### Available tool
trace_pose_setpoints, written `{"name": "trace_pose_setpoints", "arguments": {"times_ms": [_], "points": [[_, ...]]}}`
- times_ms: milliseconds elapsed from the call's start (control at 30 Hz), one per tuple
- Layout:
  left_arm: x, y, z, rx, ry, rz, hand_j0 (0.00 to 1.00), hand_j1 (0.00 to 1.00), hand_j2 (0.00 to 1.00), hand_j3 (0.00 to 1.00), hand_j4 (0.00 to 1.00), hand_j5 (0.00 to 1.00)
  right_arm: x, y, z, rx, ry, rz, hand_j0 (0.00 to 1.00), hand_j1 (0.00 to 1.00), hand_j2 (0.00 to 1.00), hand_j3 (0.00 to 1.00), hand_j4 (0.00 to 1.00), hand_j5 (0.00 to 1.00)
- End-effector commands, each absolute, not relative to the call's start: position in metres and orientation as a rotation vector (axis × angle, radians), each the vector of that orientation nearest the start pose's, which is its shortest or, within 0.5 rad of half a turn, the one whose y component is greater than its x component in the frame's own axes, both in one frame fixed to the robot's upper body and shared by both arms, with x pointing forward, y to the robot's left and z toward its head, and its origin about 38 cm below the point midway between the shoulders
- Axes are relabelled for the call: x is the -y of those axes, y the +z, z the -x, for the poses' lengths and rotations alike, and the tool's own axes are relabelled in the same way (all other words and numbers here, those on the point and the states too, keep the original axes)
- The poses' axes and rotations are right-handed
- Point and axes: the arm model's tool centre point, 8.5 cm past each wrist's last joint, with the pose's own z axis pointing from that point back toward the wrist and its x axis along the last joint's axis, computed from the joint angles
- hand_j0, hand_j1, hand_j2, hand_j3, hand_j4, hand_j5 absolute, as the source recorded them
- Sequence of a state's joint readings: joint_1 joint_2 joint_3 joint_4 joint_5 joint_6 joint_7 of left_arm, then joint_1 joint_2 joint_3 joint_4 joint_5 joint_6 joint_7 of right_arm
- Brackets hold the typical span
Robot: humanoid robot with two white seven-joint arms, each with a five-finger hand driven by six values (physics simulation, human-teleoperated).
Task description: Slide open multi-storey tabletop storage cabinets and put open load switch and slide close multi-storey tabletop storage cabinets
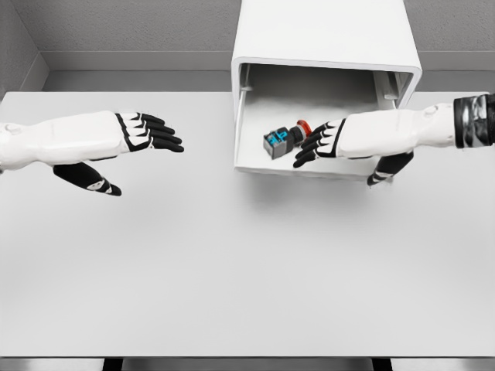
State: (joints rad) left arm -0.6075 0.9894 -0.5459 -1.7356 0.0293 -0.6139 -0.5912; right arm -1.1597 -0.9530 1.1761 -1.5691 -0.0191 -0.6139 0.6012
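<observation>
White surface (232,263) | cabinet drawer (255,158) open, load switch (285,139) inside | my right hand (319,143) released beside it, left hand (151,133) spread idle | next: I withdraw, push drawer shut

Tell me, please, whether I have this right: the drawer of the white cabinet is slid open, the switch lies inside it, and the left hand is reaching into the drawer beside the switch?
Not quite: it is the right hand that reaches into the drawer beside the switch. The head view shows the left hand open over the table, well apart from the cabinet. The rest holds.
</observation>
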Motion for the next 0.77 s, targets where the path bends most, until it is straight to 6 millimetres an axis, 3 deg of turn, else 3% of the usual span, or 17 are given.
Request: {"name": "trace_pose_setpoints", "arguments": {"times_ms": [0,133,233,333,433,533,733], "points": [[-0.288,0.298,-0.377,-2.329,2.754,0.18,1.0,1.0,1.0,1.0,1.0,1.0,0.247,0.296,-0.441,-1.9,-3.018,-0.181,1.0,1.0,1.0,1.0,1.0,1.0],[-0.291,0.298,-0.377,-2.319,2.767,0.19,1.0,1.0,1.0,1.0,1.0,1.0,0.246,0.296,-0.45,-1.917,-3.02,-0.196,1.0,1.0,1.0,1.0,1.0,1.0],[-0.291,0.297,-0.377,-2.319,2.768,0.188,1.0,1.0,1.0,1.0,1.0,1.0,0.238,0.299,-0.433,-1.881,-2.985,-0.155,1.0,1.0,1.0,1.0,1.0,1.0],[-0.291,0.296,-0.377,-2.322,2.772,0.186,1.0,1.0,1.0,1.0,1.0,1.0,0.246,0.318,-0.408,-1.875,-2.922,-0.198,1.0,1.0,1.0,1.0,1.0,1.0],[-0.295,0.295,-0.379,-2.329,2.783,0.196,1.0,1.0,1.0,1.0,1.0,1.0,0.242,0.304,-0.4,-1.869,-2.933,-0.132,1.0,1.0,1.0,1.0,1.0,1.0],[-0.296,0.293,-0.38,-2.33,2.788,0.195,1.0,1.0,1.0,1.0,1.0,1.0,0.273,0.287,-0.393,-1.885,-3.026,-0.143,1.0,1.0,1.0,1.0,1.0,1.0],[-0.299,0.291,-0.383,-2.344,2.794,0.202,1.0,1.0,1.0,1.0,1.0,1.0,0.289,0.265,-0.388,-1.871,-3.109,-0.101,1.0,1.0,1.0,1.0,1.0,1.0]]}}
